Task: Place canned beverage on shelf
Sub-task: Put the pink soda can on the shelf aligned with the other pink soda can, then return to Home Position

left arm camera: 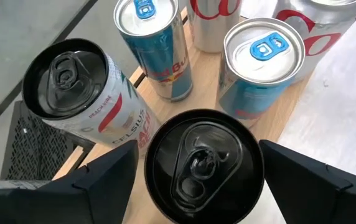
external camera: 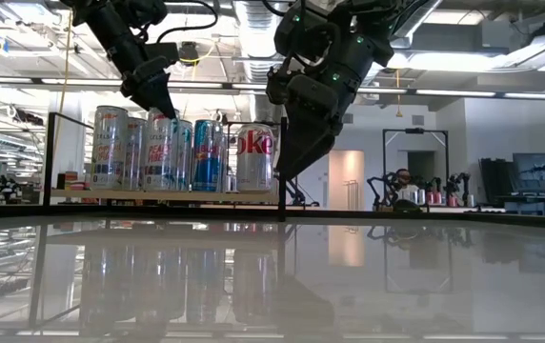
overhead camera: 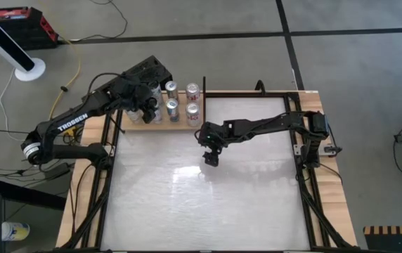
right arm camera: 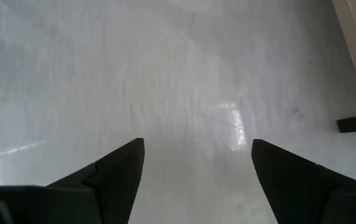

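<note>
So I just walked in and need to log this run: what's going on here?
The robot is stocking cans on the shelf. The left gripper is over it, its fingers open on either side of a black-topped can that stands among other cans. Whether they touch the can is hard to tell. The right gripper hangs open and empty over the white table.

One camera looks straight down on the whole bench (overhead camera: 187,197); another sits level at its surface, facing the shelf (external camera: 158,193). Both show its cans (overhead camera: 172,89). Each wrist camera looks closely downward.
</note>
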Tool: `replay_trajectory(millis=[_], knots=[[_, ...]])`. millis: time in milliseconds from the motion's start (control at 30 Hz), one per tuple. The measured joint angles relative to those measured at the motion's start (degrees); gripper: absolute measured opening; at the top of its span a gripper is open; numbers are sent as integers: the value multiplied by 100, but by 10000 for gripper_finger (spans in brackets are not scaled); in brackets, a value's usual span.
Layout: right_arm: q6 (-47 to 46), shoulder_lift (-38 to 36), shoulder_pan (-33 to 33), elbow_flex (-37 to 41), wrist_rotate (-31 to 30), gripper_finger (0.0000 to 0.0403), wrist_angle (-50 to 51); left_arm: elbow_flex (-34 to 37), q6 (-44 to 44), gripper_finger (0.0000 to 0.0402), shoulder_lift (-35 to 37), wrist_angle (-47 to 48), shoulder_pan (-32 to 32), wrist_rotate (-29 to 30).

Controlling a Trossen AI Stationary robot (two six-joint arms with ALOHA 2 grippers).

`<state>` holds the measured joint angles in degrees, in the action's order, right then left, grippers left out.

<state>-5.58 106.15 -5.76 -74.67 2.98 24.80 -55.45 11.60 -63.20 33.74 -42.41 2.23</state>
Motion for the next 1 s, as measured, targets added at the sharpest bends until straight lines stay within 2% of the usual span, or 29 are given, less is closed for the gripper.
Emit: replay_trajectory(millis=[467,767,933,1000], knots=[[2,0,-3,-5,0,320,33,-5,17,316,331,-66,11,113],[377,4,-46,-491,-9,316,881,-7,-52,316,684,-811,205,180],[596,2,-101,-829,-9,276,1192,-305,-78,316,699,-936,537,657],[718,-32,-129,-947,-44,241,1343,-439,-171,316,705,-1026,747,514]])
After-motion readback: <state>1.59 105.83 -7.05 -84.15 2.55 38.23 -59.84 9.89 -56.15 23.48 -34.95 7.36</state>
